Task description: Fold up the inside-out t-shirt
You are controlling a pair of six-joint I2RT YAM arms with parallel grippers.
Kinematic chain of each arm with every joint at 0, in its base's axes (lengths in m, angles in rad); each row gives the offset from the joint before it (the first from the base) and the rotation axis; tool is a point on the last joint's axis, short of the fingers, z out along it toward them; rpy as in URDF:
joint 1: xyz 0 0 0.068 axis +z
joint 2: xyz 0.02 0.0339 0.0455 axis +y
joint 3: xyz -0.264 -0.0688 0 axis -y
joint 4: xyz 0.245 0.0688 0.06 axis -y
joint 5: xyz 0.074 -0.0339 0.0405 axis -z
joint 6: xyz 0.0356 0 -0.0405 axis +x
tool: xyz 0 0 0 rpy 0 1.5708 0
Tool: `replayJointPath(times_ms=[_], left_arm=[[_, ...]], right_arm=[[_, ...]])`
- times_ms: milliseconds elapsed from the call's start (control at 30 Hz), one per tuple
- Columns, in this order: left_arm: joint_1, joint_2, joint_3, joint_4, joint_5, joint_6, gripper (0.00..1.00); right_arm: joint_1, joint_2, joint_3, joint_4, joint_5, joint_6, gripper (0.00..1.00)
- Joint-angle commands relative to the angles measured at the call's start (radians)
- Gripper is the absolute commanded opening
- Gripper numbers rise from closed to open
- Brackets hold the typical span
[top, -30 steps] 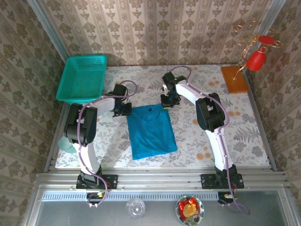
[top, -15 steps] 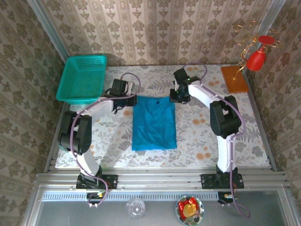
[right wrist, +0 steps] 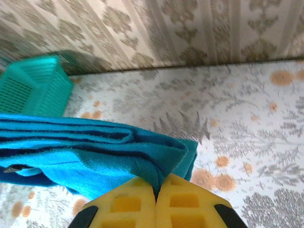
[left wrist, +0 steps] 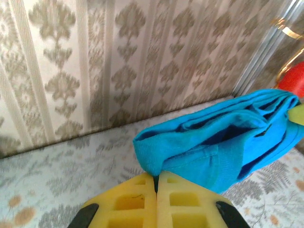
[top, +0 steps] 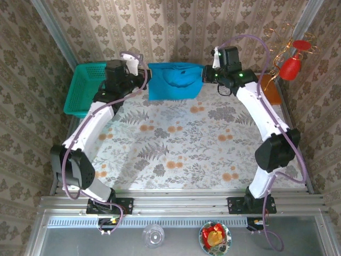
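Note:
The teal-blue t-shirt (top: 176, 81) hangs stretched in the air at the back of the table, held by two corners. My left gripper (top: 145, 74) is shut on its left corner, and in the left wrist view the cloth (left wrist: 223, 137) runs out from between the yellow fingertips of that gripper (left wrist: 156, 178). My right gripper (top: 205, 74) is shut on the right corner. In the right wrist view the folded layers of the shirt (right wrist: 95, 152) are pinched at that gripper (right wrist: 156, 186).
A teal mesh basket (top: 88, 90) stands at the back left, close to my left arm. A wooden block (top: 269, 88) with a red and gold ornament (top: 292, 63) sits at the back right. The flowered table top (top: 181, 144) lies below the shirt. The papered wall is close behind.
Both grippers have lifted the shirt off the table and carried it toward the back wall, spreading apart. It lay flat on the table before and now hangs between them.

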Motion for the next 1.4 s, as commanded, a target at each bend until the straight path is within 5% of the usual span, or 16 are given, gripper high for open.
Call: replayJointPath(times_ms=[0, 333, 600, 933, 1367], left_arm=[[0.006, -0.087, -0.121, 0.091, 0.097, -0.007, 0.00], [-0.072, -0.508, -0.771, 0.230, 0.056, -0.142, 0.00], [-0.086, -0.720, -0.850, -0.066, -0.018, -0.156, 0.00], [0.041, -0.423, -0.716, -0.124, 0.049, -0.120, 0.00], [0.100, -0.104, -0.561, -0.183, 0.054, -0.039, 0.00]], right_arm=[[0.004, -0.069, -0.106, 0.019, -0.045, -0.033, 0.00], [0.160, -0.359, -0.659, 0.048, -0.084, 0.017, 0.00], [0.322, -0.455, -0.804, 0.102, 0.010, 0.176, 0.00], [0.306, -0.204, -0.644, 0.008, 0.030, 0.177, 0.00], [0.216, 0.079, -0.536, 0.047, -0.057, 0.203, 0.00]])
